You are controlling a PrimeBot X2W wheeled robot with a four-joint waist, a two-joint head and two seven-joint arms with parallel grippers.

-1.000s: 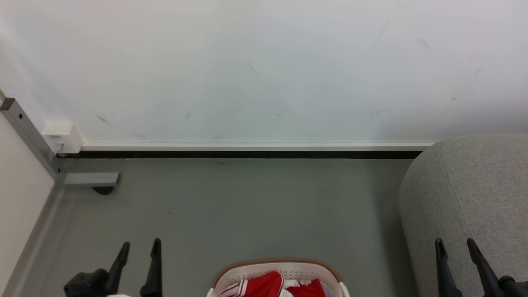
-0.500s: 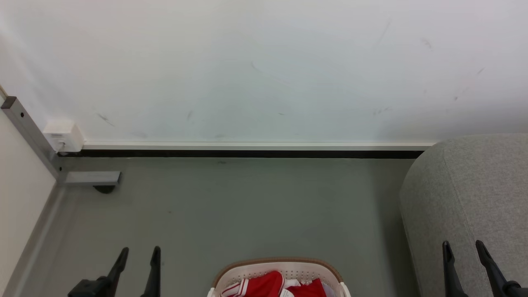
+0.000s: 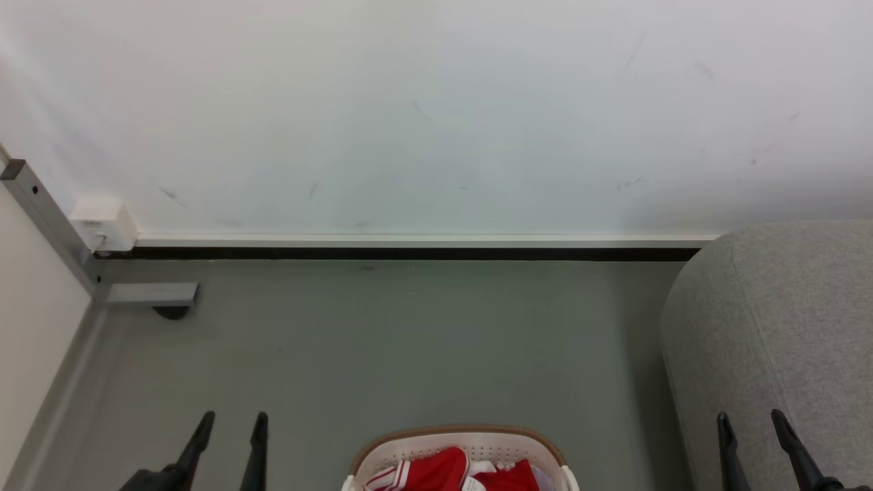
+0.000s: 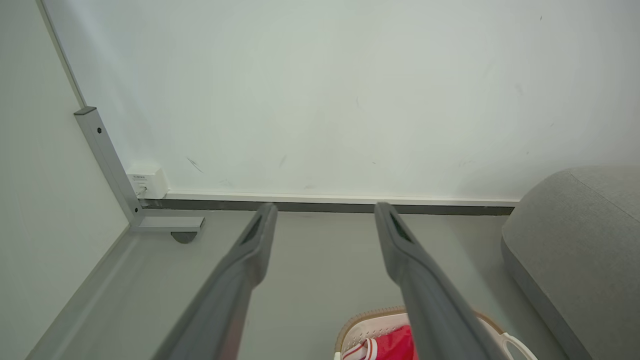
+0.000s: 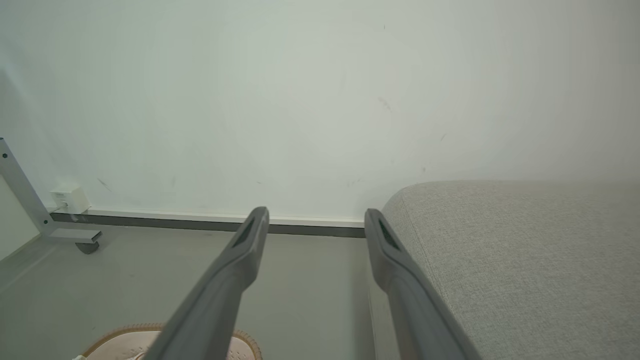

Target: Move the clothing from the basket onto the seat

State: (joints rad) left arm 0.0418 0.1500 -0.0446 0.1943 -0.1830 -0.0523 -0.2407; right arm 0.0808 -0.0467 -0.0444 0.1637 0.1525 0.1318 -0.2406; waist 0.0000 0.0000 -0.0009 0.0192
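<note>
Red clothing (image 3: 430, 470) is lying in the white basket (image 3: 458, 432) at the near edge, between the left gripper (image 3: 234, 419) and right gripper (image 3: 750, 419), touching neither. Both are holding their fingers apart, empty. The grey seat (image 3: 784, 327) is standing farther right.

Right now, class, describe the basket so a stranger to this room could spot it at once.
Start at the white wall and come down the grey floor. Left of the big grey seat sits the basket: white, perforated, brown-rimmed, holding red clothing.
</note>
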